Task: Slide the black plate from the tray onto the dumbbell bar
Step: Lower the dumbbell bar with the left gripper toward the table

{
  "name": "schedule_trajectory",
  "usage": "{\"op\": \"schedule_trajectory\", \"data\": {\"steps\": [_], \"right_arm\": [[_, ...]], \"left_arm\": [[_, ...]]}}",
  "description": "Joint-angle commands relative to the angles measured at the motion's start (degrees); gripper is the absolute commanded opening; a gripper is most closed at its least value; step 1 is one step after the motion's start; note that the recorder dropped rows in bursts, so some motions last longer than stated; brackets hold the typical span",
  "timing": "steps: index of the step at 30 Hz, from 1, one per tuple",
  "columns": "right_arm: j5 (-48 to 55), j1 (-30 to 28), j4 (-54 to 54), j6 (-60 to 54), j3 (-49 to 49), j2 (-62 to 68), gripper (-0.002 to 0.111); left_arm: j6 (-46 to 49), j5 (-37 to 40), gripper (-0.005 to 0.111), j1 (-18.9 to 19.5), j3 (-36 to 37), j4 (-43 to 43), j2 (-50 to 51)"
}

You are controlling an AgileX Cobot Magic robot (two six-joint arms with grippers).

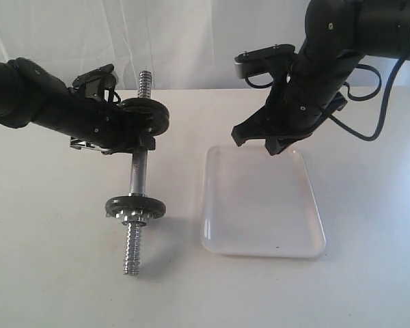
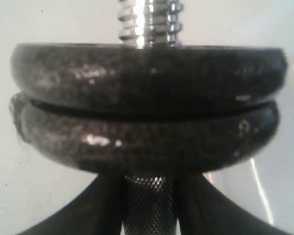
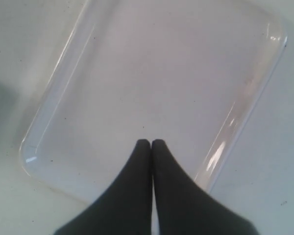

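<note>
My left gripper [image 1: 140, 143] is shut on the knurled middle of the dumbbell bar [image 1: 138, 171], which is held up off the table pointing away from me. Two black discs sit stacked at the bar's far end. The outer one, next to the thread, is the black plate [image 1: 143, 104]. In the left wrist view the black plate [image 2: 147, 73] lies over the second disc [image 2: 147, 142], with my fingers [image 2: 105, 200] on either side of the bar [image 2: 149, 205]. The white tray [image 1: 260, 205] holds nothing. My right gripper [image 1: 277, 147] hangs shut over the tray's far edge, and the right wrist view shows the right gripper [image 3: 151, 143] shut with nothing in it over the bare tray [image 3: 176, 73].
A third black disc [image 1: 135, 206] sits on the bar's near end, behind the near thread [image 1: 132, 249]. The far thread [image 1: 145, 83] sticks out past the stacked discs. A white backdrop closes off the table's far side.
</note>
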Motion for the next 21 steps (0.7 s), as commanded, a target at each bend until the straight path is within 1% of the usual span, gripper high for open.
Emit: {"op": "schedule_trajectory", "data": {"steps": [1, 5, 9, 21], "right_arm": [[0.25, -0.35, -0.21, 0.31, -0.27, -0.46, 0.0], [0.03, -0.35, -0.21, 0.31, -0.27, -0.46, 0.0], [0.03, -0.35, -0.21, 0.31, -0.27, -0.46, 0.0], [0.03, -0.35, -0.21, 0.31, -0.27, -0.46, 0.0]], "left_arm": [[-1.3, -3.1, 0.0, -0.02, -2.86, -7.2, -1.93], [-0.89, -1.6, 0.0, -0.02, -4.71, -7.2, -0.28], [-0.13, -1.37, 0.0, -1.31, -6.69, -7.2, 1.32], [0.03, -1.38, 0.0, -1.46, -6.81, -7.2, 4.45]]}}
